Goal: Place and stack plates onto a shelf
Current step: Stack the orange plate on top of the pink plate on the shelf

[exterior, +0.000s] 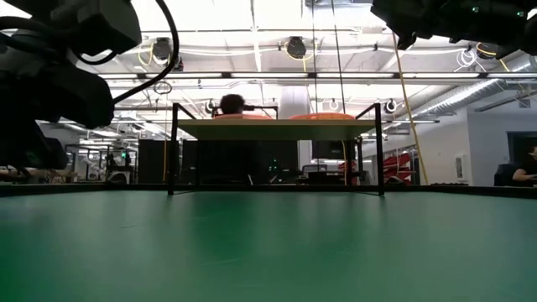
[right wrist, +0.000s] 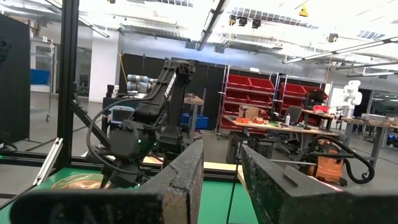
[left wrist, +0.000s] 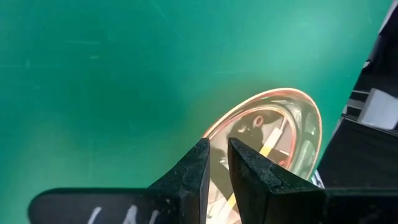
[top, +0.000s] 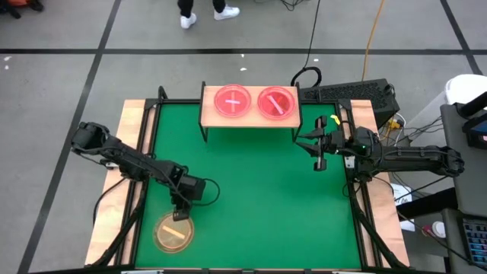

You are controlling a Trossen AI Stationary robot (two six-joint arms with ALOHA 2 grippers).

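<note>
Two pink plates (top: 232,101) (top: 276,103), each with a pale stripe, lie side by side on the light-wood shelf (top: 249,120) at the table's far edge. In the low view the shelf (exterior: 277,128) stands on thin black legs. A yellowish plate (top: 173,233) with a bright stripe sits near the table's near-left corner. My left gripper (top: 180,214) is at that plate's far rim, shut on it; the left wrist view shows the plate (left wrist: 273,134) just past the fingers. My right gripper (top: 319,150) hangs open and empty above the table's right side. My left gripper pinches the yellowish plate's rim (left wrist: 217,132) at its far side, the rim running through the narrow gap between the two fingers: one finger (left wrist: 242,163) stands over the plate's inside, the other (left wrist: 198,165) outside it. The fingers slant down from the far side. Whether the plate is lifted cannot be told.
Green table (top: 259,190) with a wooden border; black frame rails run along its left and right sides. A keyboard (top: 346,93) and cables lie beyond the far-right corner. A person's feet (top: 209,14) show on the floor past the far edge.
</note>
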